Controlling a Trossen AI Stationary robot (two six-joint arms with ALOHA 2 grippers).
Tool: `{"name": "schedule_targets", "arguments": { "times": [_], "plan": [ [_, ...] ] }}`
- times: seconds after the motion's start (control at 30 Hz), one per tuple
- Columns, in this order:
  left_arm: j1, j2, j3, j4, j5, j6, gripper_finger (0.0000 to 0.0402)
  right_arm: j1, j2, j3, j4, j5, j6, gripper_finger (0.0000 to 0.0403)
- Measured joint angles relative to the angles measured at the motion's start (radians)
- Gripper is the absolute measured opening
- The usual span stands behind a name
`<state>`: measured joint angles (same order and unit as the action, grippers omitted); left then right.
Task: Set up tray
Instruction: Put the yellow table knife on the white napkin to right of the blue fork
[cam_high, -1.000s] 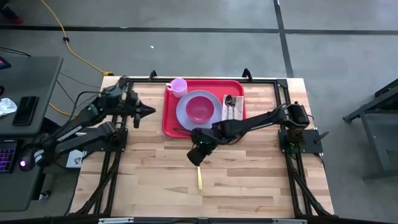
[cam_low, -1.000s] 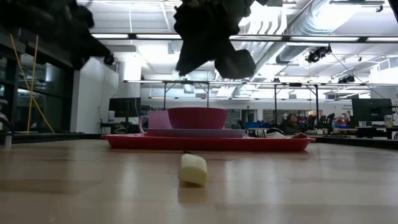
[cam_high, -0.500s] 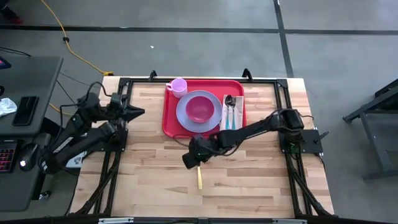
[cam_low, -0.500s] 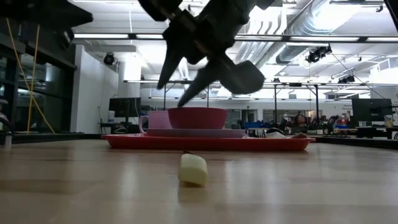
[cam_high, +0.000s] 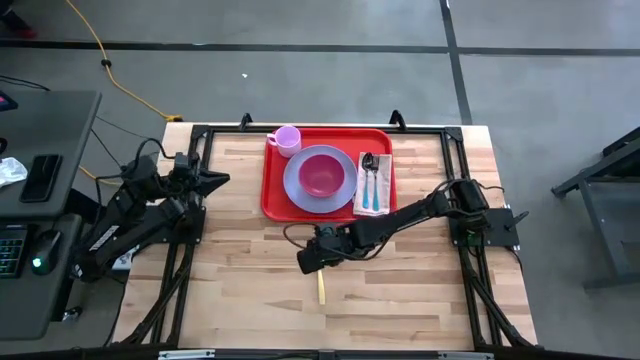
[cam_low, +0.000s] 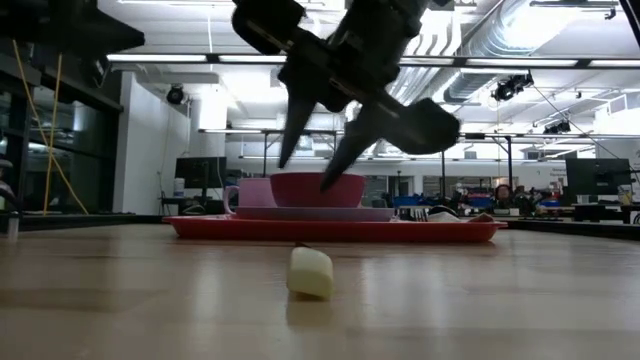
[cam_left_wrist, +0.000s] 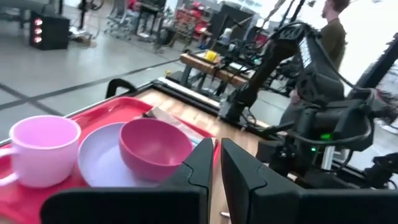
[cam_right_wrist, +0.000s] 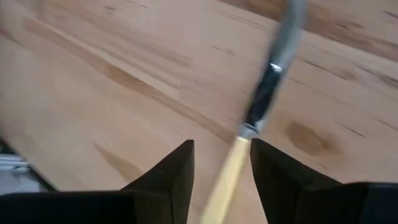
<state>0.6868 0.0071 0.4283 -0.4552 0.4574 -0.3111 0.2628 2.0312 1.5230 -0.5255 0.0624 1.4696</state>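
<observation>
Since half a second ago the right pincer (cam_high: 309, 262) has dropped lower toward the counter (cam_high: 400, 300), and the left arm has risen and shifted sideways.

Nearest in the low view lies a yellow-handled utensil (cam_low: 310, 271), end-on, at the centre of the frame. In the high view it sits just below centre, its metal end under the right pincer. That pincer hangs above it with fingers spread apart and nothing between them; the right wrist view shows the yellow handle (cam_right_wrist: 227, 171) lined up in the gap.

The right arm reaches from the right edge, stretched low and long toward the middle.

The red tray (cam_high: 274, 190) lies beyond, at upper centre, well apart from the pincer, bearing a lavender plate (cam_high: 296, 183), pink bowl (cam_high: 321, 174), pink mug (cam_high: 287, 139) and cutlery on a napkin (cam_high: 371, 180).

The left pincer (cam_high: 222, 180) waits at the left, fingers nearly closed, empty.
</observation>
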Motion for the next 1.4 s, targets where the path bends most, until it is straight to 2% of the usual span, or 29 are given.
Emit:
{"name": "schedule_targets", "arguments": {
  "times": [0.13, 0.3, 0.43, 0.73, 1.17, 1.4],
  "plan": [
    [0.0, 0.0, -0.099, 0.14, 0.036, -0.003, 0.0062, 0.02, 0.0, 0.0, -0.052, 0.004, 0.057, 0.0137],
    [0.0, -0.001, -0.248, 0.376, 0.091, -0.092, 0.0062, 0.04, 0.0, 0.0, -0.068, 0.025, 0.108, 0.0137],
    [0.0, 0.001, -0.324, 0.442, 0.099, -0.14, 0.0062, 0.041, 0.008, 0.001, -0.068, 0.01, 0.12, 0.0137],
    [0.0, 0.0, -0.343, 0.347, 0.098, -0.063, 0.0062, 0.02, 0.079, 0.001, -0.051, -0.097, 0.066, 0.0137],
    [0.0, 0.0, -0.343, 0.285, 0.072, -0.007, 0.0062, 0.004, 0.101, 0.001, 0.037, -0.086, 0.041, 0.0137],
    [0.0, 0.0, -0.342, 0.28, 0.042, 0.019, 0.0062, -0.008, 0.153, 0.006, 0.08, -0.111, 0.046, 0.0137]
  ]
}}
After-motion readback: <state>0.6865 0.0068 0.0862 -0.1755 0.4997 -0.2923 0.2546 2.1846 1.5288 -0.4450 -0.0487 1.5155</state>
